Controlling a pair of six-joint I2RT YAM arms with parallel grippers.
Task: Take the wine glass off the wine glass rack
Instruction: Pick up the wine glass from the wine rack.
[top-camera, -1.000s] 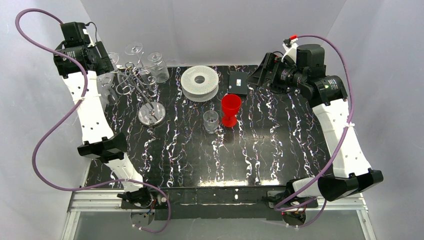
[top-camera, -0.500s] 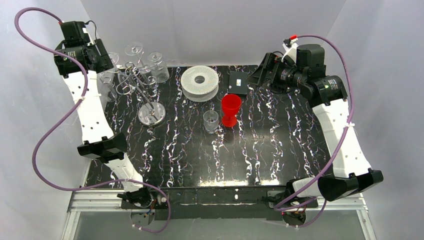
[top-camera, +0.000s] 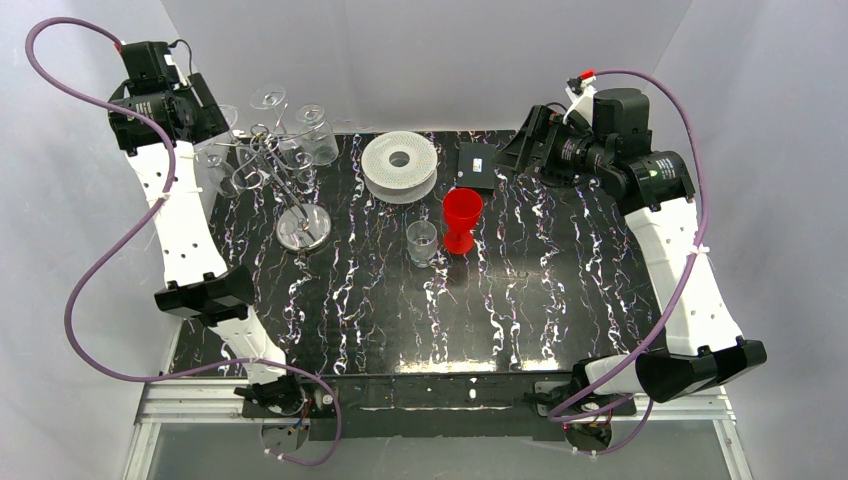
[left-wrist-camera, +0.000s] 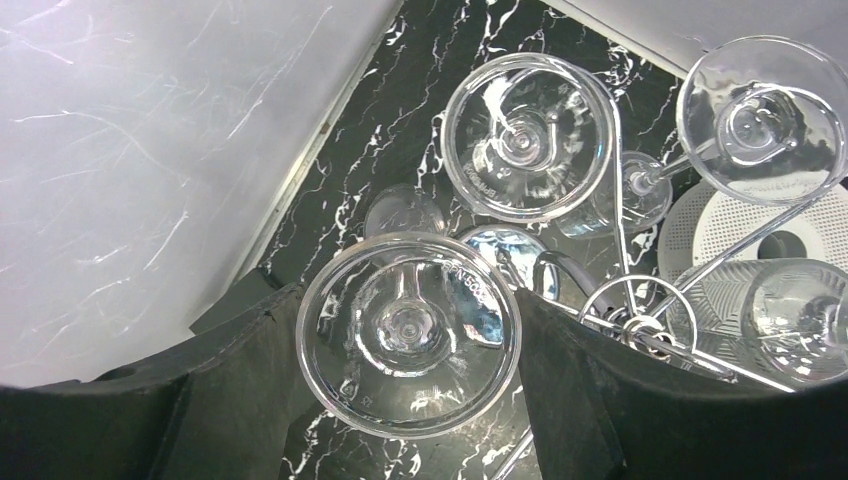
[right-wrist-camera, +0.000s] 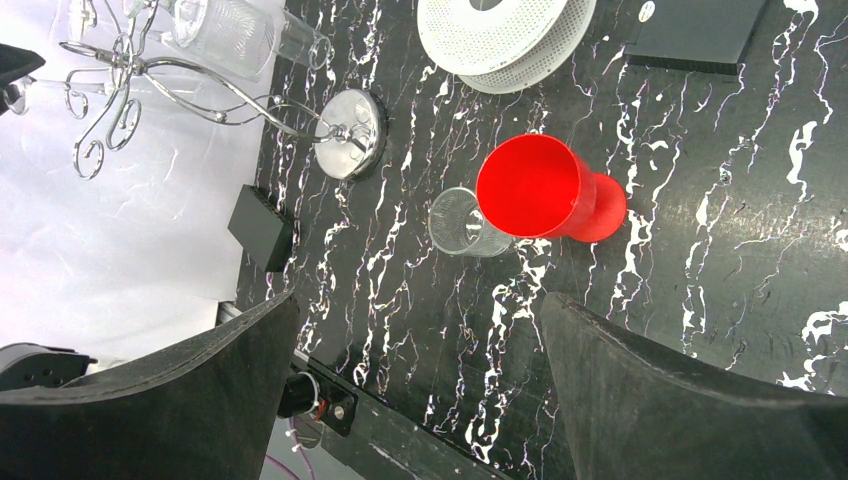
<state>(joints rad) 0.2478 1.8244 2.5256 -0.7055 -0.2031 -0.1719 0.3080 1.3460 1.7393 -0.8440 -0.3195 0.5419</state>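
The wine glass rack (top-camera: 303, 228) is a silver wire tree on a round chrome base at the back left; its hub shows in the left wrist view (left-wrist-camera: 640, 325). My left gripper (top-camera: 205, 130) is at the rack's left side, shut on the round foot of an upside-down clear wine glass (left-wrist-camera: 408, 335), which fills the gap between both fingers. That glass (top-camera: 218, 168) hangs just left of the wire arms. Other glasses (left-wrist-camera: 527, 137) (left-wrist-camera: 760, 110) hang on the rack. My right gripper (top-camera: 515, 155) is open and empty, high at the back right.
A white ribbed spool (top-camera: 400, 165) and a black box (top-camera: 478, 165) lie at the back centre. A red cup (top-camera: 462, 218) and a small clear glass (top-camera: 421, 242) stand mid-table. The white side wall is close on the left of the rack.
My left gripper has shifted slightly right and back with the wine glass, a little closer to the rack's arms. The right arm has not moved.
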